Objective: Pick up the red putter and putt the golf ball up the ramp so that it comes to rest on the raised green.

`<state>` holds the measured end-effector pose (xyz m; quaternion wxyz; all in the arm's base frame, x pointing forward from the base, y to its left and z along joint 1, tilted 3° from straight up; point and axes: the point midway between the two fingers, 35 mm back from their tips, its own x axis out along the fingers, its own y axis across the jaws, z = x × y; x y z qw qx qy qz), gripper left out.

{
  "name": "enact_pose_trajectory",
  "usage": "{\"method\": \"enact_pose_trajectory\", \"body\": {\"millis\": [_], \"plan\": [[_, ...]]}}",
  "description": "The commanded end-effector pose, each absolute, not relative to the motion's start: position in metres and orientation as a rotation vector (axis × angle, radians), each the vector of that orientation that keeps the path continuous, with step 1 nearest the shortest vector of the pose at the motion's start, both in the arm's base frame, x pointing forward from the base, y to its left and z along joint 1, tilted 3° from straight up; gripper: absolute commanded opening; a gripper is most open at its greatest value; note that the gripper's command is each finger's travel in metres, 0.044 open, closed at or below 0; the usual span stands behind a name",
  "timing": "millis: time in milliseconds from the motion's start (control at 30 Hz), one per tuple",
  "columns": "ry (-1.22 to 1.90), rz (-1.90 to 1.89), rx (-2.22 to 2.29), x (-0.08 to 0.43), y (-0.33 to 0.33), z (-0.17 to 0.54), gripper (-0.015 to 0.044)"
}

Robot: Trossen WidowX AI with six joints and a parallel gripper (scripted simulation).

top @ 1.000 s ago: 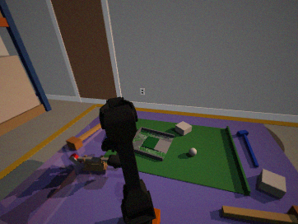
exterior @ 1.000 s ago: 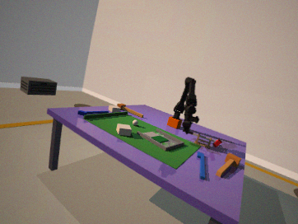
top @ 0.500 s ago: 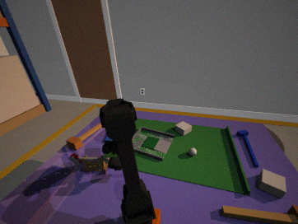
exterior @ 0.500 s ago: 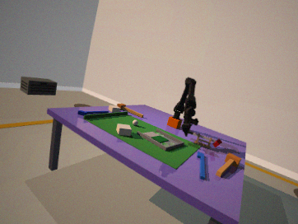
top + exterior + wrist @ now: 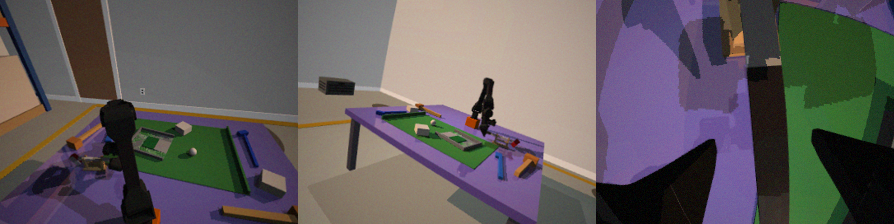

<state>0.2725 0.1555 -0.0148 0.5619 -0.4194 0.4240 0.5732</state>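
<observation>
The red putter (image 5: 76, 158) (image 5: 515, 142) rests in a tan stand (image 5: 95, 165) (image 5: 502, 141). Its dark handle (image 5: 769, 130) runs lengthwise between the fingers in the wrist view. My gripper (image 5: 112, 156) (image 5: 485, 132) (image 5: 764, 140) is open, with one finger on each side of the handle and visible room on both sides. The white golf ball (image 5: 193, 151) (image 5: 433, 123) lies on the green mat (image 5: 206, 170) (image 5: 472, 161). The grey-walled ramp (image 5: 165, 145) stands on the mat, with the dark raised green (image 5: 151, 142) (image 5: 458, 139) inside it.
White blocks (image 5: 183, 128) (image 5: 272, 183) (image 5: 421, 129) stand around the mat. A green rail (image 5: 238, 161) (image 5: 404, 115) edges its far end. A blue putter-like tool (image 5: 249, 149) lies beyond it. An orange-headed mallet (image 5: 75, 142) (image 5: 529, 161) and a blue piece (image 5: 500, 165) lie near the stand.
</observation>
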Motion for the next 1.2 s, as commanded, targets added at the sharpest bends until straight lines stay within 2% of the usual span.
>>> {"method": "enact_pose_trajectory", "body": {"millis": [0,233,433,633,1033,1167], "plan": [[0.998,1.350,-0.988,0.273,0.156,-0.015,0.0230],[0.998,1.350,-0.988,0.273,0.156,-0.015,0.0046],[0.998,1.350,-0.988,0.273,0.156,-0.015,0.0006],[0.998,1.350,-0.988,0.275,0.156,-0.004,0.0000],[0.999,1.350,-0.987,0.275,0.154,0.081,0.0000],[0.999,1.350,-0.987,0.275,0.153,0.085,0.0000]]}}
